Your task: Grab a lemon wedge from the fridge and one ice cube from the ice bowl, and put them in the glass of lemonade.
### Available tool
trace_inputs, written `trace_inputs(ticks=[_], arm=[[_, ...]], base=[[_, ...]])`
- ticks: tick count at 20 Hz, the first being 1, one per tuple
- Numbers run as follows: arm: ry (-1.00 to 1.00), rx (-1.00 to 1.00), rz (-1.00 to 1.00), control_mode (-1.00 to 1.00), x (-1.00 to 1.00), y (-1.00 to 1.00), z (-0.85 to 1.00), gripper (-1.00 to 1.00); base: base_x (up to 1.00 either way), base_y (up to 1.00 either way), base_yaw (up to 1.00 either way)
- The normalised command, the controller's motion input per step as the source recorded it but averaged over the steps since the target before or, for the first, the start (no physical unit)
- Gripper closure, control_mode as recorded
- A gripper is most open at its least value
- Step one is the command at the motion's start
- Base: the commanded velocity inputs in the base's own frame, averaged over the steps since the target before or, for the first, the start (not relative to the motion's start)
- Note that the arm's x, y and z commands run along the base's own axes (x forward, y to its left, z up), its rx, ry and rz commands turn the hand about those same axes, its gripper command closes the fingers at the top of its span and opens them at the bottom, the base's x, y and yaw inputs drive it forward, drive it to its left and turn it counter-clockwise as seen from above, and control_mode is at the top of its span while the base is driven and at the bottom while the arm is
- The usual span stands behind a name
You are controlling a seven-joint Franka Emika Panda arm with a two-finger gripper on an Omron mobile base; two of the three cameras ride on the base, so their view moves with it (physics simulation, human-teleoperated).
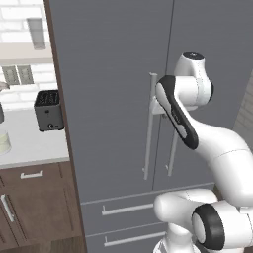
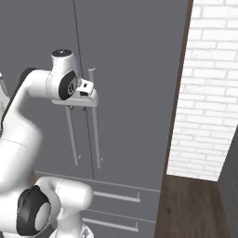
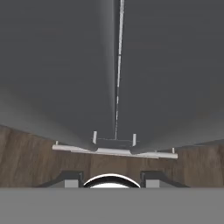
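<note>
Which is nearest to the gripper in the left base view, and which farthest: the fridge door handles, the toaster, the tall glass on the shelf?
1. Fridge door handles, right at the gripper.
2. Toaster, on the counter at left.
3. Tall glass, on the upper left shelf.

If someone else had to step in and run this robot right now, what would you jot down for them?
Gripper: up at the fridge door handles, near their top ends; whether it grips one cannot be told.
Fridge: both doors shut, both drawers shut.
Done: arm brought to the handles, nothing more.
Left: open the fridge, take a lemon wedge, take one ice cube from the ice bowl, put both into the glass of lemonade.
Beside the fridge, on the counter to the left, stands a dark toaster.
</note>
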Motion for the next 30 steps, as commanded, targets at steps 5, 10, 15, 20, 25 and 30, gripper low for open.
trace_inputs(ticks=[5,10,15,20,25,30], arm=[[-0.04,0.0,-0.02,-1.0,-0.45,0.0,0.0,-1.0],[0.0,0.01,-0.01,-1.0,-0.64,-0.08,0.0,-1.0],[0.0,0.05,-0.03,-1.0,-0.47,-0.2,-0.06,-1.0],[0.0,0.04,-0.02,-1.0,-0.15,-0.17,-0.03,-1.0],[0.0,0.04,0.0,-1.0,-0.02,-0.23,0.0,-1.0],[0.01,0.0,0.03,-1.0,0.0,-0.26,0.0,-1.0]], base=[[0.0,0.0,0.0],[0.0,0.0,0.0],[0.0,0.0,0.0],[0.0,0.0,0.0],[0.0,0.0,0.0],[0.0,0.0,0.0]])
